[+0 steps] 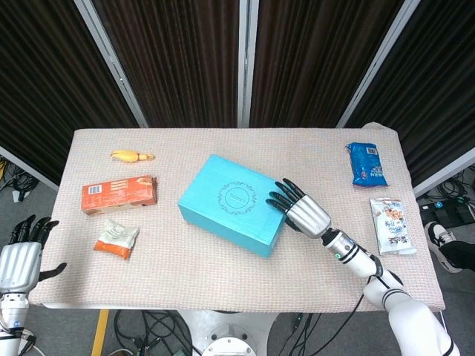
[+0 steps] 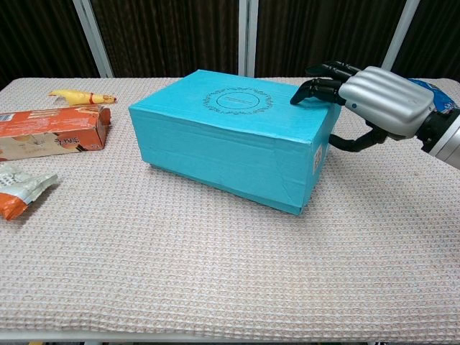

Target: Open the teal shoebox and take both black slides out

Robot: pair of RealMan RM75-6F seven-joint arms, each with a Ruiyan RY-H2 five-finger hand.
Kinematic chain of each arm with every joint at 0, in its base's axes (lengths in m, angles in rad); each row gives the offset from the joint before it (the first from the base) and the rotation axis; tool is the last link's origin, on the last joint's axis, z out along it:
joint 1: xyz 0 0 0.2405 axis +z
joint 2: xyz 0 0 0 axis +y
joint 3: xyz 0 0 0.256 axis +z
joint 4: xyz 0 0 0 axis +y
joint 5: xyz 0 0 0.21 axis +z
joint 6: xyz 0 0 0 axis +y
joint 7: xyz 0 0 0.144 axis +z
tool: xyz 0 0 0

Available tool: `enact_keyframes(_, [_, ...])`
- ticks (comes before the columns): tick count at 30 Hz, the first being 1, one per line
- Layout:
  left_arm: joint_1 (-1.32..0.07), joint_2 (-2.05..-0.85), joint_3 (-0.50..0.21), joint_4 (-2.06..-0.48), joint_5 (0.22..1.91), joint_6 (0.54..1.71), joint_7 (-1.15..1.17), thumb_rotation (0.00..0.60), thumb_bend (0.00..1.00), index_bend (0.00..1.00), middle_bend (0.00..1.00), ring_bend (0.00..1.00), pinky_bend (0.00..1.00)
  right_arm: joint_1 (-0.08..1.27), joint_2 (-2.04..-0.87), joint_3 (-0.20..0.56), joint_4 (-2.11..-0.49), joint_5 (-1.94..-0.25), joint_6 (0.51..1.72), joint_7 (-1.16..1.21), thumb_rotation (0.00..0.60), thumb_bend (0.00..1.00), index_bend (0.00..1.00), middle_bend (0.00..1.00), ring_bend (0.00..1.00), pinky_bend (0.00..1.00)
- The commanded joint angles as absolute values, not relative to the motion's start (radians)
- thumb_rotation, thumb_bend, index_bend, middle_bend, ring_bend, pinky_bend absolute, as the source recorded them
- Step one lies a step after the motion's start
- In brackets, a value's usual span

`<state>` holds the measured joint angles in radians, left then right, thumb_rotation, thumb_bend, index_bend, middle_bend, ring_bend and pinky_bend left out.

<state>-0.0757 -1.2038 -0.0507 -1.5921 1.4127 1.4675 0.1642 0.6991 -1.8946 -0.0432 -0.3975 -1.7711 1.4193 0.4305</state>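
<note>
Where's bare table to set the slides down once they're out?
Widest free patch: the front strip of the woven table mat, before the teal shoebox. Left edge is crowded: orange carton, crumpled snack bag. Right hand occupies the box's right end.

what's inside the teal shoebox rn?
Can't see. The teal shoebox lid is closed, hiding its contents. On top, only the right hand's fingers rest at the lid edge.
</note>
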Motion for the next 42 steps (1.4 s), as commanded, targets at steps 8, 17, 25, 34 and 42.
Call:
enact_keyframes(8, [-0.078,-1.198,-0.051,-1.601,1.421,1.469,0.168,0.6,0.0,0.2,0.14,0.04,0.11,0.689,-1.791,0.097,-0.72,-1.559,1.275,0.846,0.6,0.62,0.44,0.32,0.02,0.0])
enact_keyframes(17, [-0.081,-1.189,-0.052,-1.616,1.422,1.468,0.175,0.6,0.0,0.2,0.14,0.04,0.11,0.695,-1.594,0.251,-1.14,-1.309,0.964,1.182,0.6,0.59,0.44,0.32,0.02,0.0])
enact_keyframes(25, [-0.08,-1.185,-0.05,-1.618,1.426,1.47,0.171,0.6,0.0,0.2,0.14,0.04,0.11,0.699,-1.513,0.383,-1.27,-1.149,0.771,1.409,0.6,0.56,0.41,0.32,0.02,0.0])
enact_keyframes(34, [-0.079,-1.184,-0.048,-1.611,1.432,1.472,0.158,0.6,0.0,0.2,0.14,0.04,0.11,0.742,-1.526,0.47,-1.223,-0.96,0.693,1.262,0.6,0.38,0.0,0.01,0.0,0.0])
enact_keyframes(42, [-0.077,-1.185,-0.047,-1.603,1.432,1.473,0.148,0.6,0.0,0.2,0.14,0.04,0.11,0.733,-1.615,0.529,-1.167,-0.805,0.936,0.944,0.6,0.1,0.0,0.0,0.0,0.0])
